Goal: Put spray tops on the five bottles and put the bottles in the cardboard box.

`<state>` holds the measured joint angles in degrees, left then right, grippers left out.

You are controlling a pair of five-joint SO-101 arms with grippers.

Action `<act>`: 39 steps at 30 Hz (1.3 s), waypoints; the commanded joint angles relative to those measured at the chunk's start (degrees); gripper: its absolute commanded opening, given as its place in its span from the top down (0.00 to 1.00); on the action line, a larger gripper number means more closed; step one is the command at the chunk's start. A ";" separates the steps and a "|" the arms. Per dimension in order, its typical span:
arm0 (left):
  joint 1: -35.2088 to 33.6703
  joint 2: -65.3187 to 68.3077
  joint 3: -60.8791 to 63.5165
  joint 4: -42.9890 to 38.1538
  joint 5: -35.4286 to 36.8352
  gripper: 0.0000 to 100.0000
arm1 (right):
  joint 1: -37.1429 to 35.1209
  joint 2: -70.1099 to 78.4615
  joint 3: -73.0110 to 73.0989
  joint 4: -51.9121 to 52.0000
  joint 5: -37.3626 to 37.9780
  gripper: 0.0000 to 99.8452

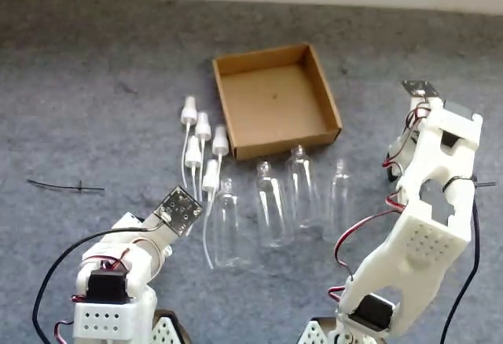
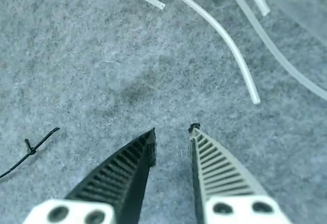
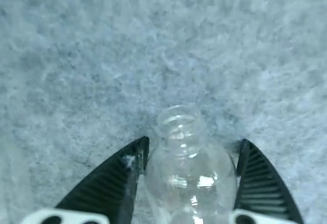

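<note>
From above, four bottles (image 1: 270,203) lay on their sides in a row on the grey worktop (image 1: 94,85), just in front of the open cardboard box (image 1: 275,104), necks toward it. The spray tops (image 1: 201,144) sat clustered beside the box, their long tubes trailing down toward the left arm (image 1: 118,281). The right arm (image 1: 428,203) stood past the far end of the row.

From the left wrist, the left pincer (image 2: 172,129) hung narrowly parted and empty over bare worktop, with the dip tubes (image 2: 240,65) just ahead. Those tubes looked thin and floppy. I'd have taken a top by its rigid white head, never by the tube.

From the right wrist, the right pincer (image 3: 193,141) was closing around the shoulders of a bottle (image 3: 186,173), whose neck was uncapped. Such thin clear plastic seemed light and slick, apt to dent or slip under a hard squeeze. A shoulder hold seemed sound to me, and it would leave the neck free.
</note>
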<state>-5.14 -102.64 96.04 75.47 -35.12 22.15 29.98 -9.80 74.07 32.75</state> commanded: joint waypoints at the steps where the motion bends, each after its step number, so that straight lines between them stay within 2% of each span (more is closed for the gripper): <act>1: -0.57 0.92 1.27 1.05 -0.53 0.89 | 0.75 -1.19 -3.03 0.40 0.44 0.77; 3: -0.57 0.92 1.27 1.05 -0.53 0.89 | 0.75 -1.19 -3.12 0.40 0.44 0.78; 8: -0.57 0.92 1.27 1.05 -0.53 0.89 | 0.75 -1.19 -3.12 0.40 0.53 0.90; 12: -0.57 0.92 1.27 1.05 -0.53 0.89 | 0.84 -1.19 -3.12 0.48 0.00 0.91; 19: -0.57 0.92 1.27 1.05 -0.53 0.89 | 4.00 -1.10 -10.77 2.59 -14.42 0.92; 22: -0.57 0.92 1.27 1.05 -0.53 0.89 | 4.18 -0.84 -15.16 6.29 -17.49 0.92; 36: -0.22 0.66 1.27 0.79 -0.62 0.89 | 1.27 -1.36 -17.36 8.66 -17.32 0.92; 39: -0.57 0.57 -0.04 -6.07 -0.62 0.88 | -3.12 -4.26 -21.41 14.11 -17.32 0.96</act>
<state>-5.14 -102.64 96.04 75.47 -35.12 22.95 30.68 -25.54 84.09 15.78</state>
